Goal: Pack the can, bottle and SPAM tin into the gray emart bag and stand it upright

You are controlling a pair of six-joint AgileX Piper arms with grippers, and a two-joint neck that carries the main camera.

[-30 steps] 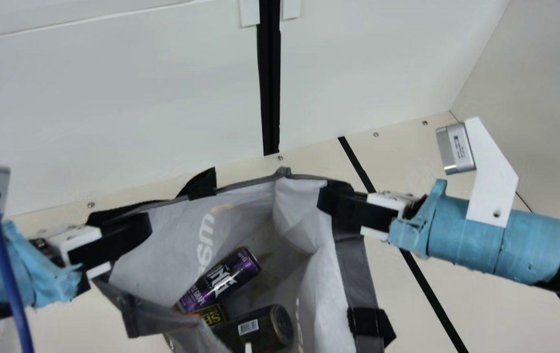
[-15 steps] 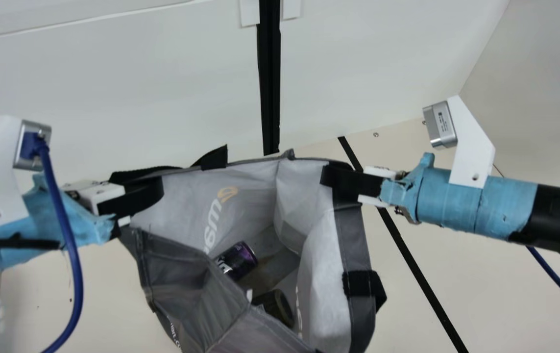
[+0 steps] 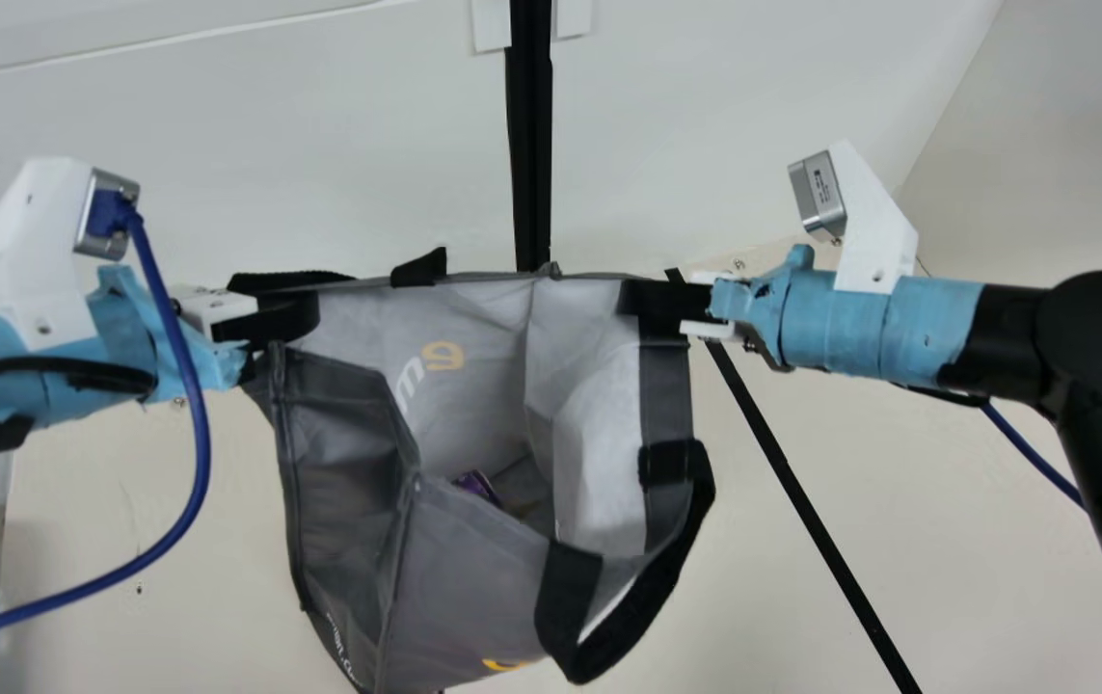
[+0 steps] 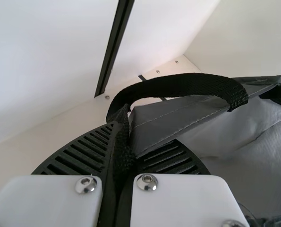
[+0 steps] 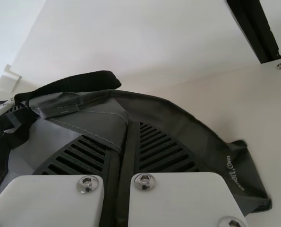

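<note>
1. Step in hand, as I read it: packing looks done or close to it, and the bag [image 3: 473, 578] is being stood upright. Its mouth faces up toward the neck camera, rim propped open between the arms.
2. Left gripper [image 4: 125, 146]: clamped at the bag's far left corner, with dark webbing and possibly some grey rim in the pinch. Exact make-up of that pinch uncertain.
3. Right gripper [image 5: 124, 142]: closed on the grey cloth of the bag's far right corner.
4. Can [image 3: 476, 485]: inside the bag, low down; a sliver of purple peeks over the near wall.
5. Bottle and tin: places not confirmed. The near wall screens much of the bag's floor, so they may lie behind it.
6. Near handle [image 3: 568, 593]: droops outside the bag at its near right. Far handle [image 4: 178, 85]: arches above the bag's far rim.
7. Bag's lower end: cut off by the main view's bottom edge. Cannot tell whether the base bears on the table or hangs above it.
8. Next move, my judgement: keep both pinches level, settle the base flat, let the load sink to the bottom, then release. Letting go early could fold the slack near wall and tip the bag.
</note>
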